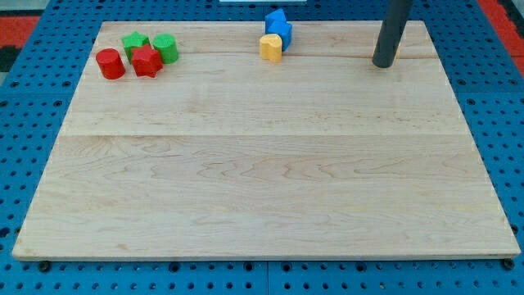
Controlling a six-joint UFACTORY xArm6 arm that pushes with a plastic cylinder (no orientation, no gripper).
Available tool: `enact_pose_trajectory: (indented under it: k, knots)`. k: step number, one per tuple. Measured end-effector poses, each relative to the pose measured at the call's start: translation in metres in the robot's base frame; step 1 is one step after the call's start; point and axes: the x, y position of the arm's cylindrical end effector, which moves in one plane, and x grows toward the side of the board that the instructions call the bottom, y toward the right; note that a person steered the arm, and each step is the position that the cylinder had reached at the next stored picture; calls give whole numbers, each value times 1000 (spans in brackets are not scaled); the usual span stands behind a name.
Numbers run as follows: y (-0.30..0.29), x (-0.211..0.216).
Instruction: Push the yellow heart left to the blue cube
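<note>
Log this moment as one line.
tip: right of blocks, apart | yellow heart: touching blue cube | board

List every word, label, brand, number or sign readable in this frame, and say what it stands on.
None: no text can be read anywhere in this frame.
The wooden board, the yellow heart, the blue cube, the other blue block, the red blocks, the green blocks and the rod ending in my tip bear no markings.
</note>
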Motion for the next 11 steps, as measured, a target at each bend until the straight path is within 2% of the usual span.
enact_pose_trajectory:
  k: [1, 2, 3, 4, 5, 6, 8, 9, 11]
  knots:
    - [7, -30]
    - [-13, -35]
    - [-77, -21]
    - [-176, -17]
    - [-249, -25]
    - [-250, -28]
    - [-318, -26]
    - [-308, -47]
    - [-237, -63]
